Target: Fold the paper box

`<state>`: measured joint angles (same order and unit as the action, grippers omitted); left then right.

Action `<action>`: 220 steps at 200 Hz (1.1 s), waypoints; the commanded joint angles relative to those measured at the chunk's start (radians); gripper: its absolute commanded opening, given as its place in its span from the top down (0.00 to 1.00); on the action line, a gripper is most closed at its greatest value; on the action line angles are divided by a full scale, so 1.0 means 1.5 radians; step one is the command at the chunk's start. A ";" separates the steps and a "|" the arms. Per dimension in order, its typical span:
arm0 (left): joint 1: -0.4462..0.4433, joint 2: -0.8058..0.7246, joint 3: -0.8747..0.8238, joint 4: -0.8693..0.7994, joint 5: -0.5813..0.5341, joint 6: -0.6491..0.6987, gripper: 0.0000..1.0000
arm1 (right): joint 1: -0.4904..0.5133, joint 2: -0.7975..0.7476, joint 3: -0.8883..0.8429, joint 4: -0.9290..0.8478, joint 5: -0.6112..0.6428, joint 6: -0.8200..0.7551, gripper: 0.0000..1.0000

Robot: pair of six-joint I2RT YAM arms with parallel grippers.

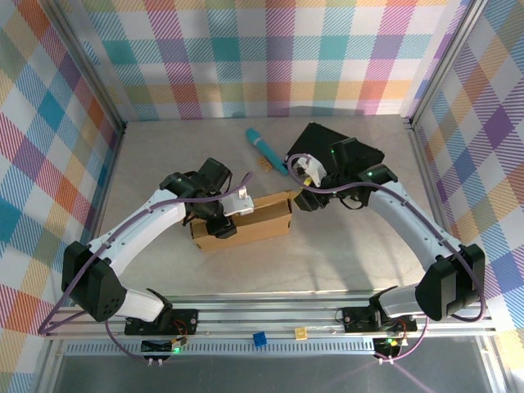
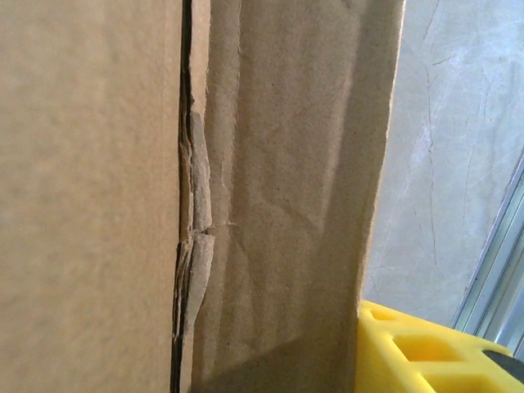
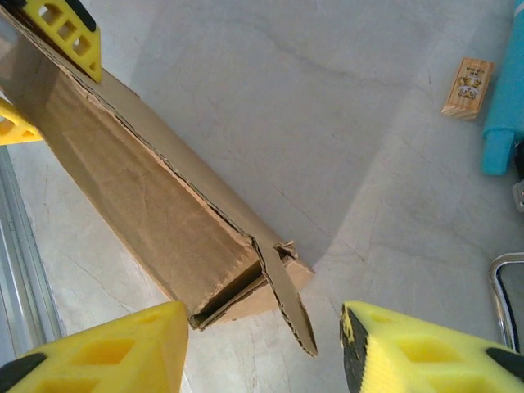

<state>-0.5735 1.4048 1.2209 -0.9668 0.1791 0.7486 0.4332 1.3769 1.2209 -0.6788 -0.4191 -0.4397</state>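
Matt brown corrugated cardbd paper box [image 1: 260, 218] w/ rough edges; smooth pale table [image 1: 327, 262].

three walls [image 1: 270, 49] of checked cloth in pastel teal, purple, orange, yellow and white close the space at the back and on both sides. silver metal posts [image 1: 92, 74] run down the back corners where the walls meet. the table top [image 1: 164, 147] is pale grey, matt, with faint marbled veins and fine scratches. a ribbed aluminium rail [image 1: 270, 315] crosses its near edge. the light is soft and even, and the shadows on the surface are weak.
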 commanded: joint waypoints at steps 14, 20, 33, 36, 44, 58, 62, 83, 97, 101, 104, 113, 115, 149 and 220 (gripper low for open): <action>0.004 -0.019 -0.004 -0.003 0.013 0.003 0.48 | 0.019 0.017 0.015 -0.017 0.039 -0.025 0.57; 0.005 -0.020 -0.005 -0.003 0.012 0.003 0.48 | 0.023 0.023 0.021 -0.018 0.046 -0.023 0.61; 0.005 -0.021 -0.006 -0.002 0.010 0.002 0.48 | 0.027 0.034 0.036 -0.024 0.051 -0.010 0.67; 0.005 -0.021 -0.006 -0.002 0.009 0.003 0.48 | 0.029 0.036 0.038 -0.026 0.050 -0.009 0.69; 0.005 -0.022 -0.007 -0.001 0.009 0.001 0.47 | 0.032 0.041 0.043 -0.029 0.049 -0.007 0.70; 0.005 -0.022 -0.008 0.001 0.009 0.000 0.47 | 0.036 0.044 0.049 -0.031 0.055 0.002 0.71; 0.004 -0.022 -0.008 0.001 0.009 -0.001 0.47 | 0.038 0.045 0.050 -0.031 0.055 0.005 0.72; 0.004 -0.022 -0.009 0.003 0.008 -0.004 0.47 | 0.042 0.049 0.057 -0.035 0.057 0.014 0.77; 0.005 -0.021 -0.008 0.005 0.006 -0.006 0.47 | 0.046 0.053 0.068 -0.042 0.060 0.019 0.82; 0.004 -0.021 -0.008 0.006 0.006 -0.006 0.47 | 0.047 0.055 0.071 -0.045 0.060 0.022 0.83; 0.005 -0.020 -0.008 0.007 0.006 -0.006 0.47 | 0.048 0.056 0.075 -0.047 0.061 0.024 0.83; 0.005 -0.020 -0.007 0.007 0.005 -0.006 0.47 | 0.050 0.060 0.083 -0.052 0.061 0.033 0.86; 0.005 -0.020 -0.007 0.007 0.005 -0.006 0.47 | 0.051 0.061 0.084 -0.053 0.061 0.035 0.87; 0.005 -0.016 -0.003 0.016 0.004 -0.019 0.45 | 0.077 0.067 0.098 -0.074 0.078 0.064 1.00; 0.005 -0.016 -0.011 0.028 0.000 -0.042 0.41 | 0.108 0.075 0.104 -0.110 0.142 0.150 1.00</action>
<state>-0.5732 1.4048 1.2167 -0.9585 0.1719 0.7063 0.5697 1.4658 1.3537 -0.7807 -0.2253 -0.2726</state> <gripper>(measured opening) 0.594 0.045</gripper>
